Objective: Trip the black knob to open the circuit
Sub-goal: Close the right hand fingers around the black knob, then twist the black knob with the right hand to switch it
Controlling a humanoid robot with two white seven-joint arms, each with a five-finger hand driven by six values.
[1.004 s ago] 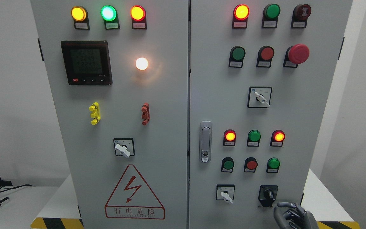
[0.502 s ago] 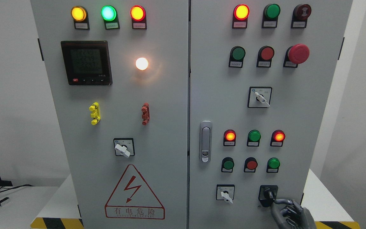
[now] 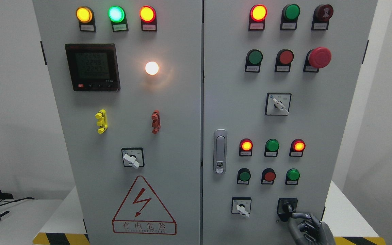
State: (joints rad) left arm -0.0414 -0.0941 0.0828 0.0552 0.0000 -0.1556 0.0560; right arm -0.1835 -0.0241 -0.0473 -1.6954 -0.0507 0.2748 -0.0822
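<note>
The black knob point(image 3: 287, 206) sits in a black square plate at the bottom right of the grey cabinet's right door point(image 3: 237, 112). Its handle tilts from upper left to lower right. My right hand point(image 3: 294, 217) comes up from the bottom edge just below and right of the knob. One finger point(image 3: 301, 215) lies across to the knob's lower end, with the thumb under it, and the other fingers are curled. The palm is cut off by the frame's edge. My left hand is out of view.
A white selector switch point(image 3: 241, 206) sits left of the knob. A row of green and red buttons point(image 3: 269, 176) and lit lamps point(image 3: 272, 145) is above it. A door latch point(image 3: 219, 151) is mid-panel. Yellow-black hazard tape point(image 3: 356, 240) marks the base.
My right hand has moved slightly left from below the knob until its fingers close on the knob's lower end. The knob's handle has gone from upright to tilted.
</note>
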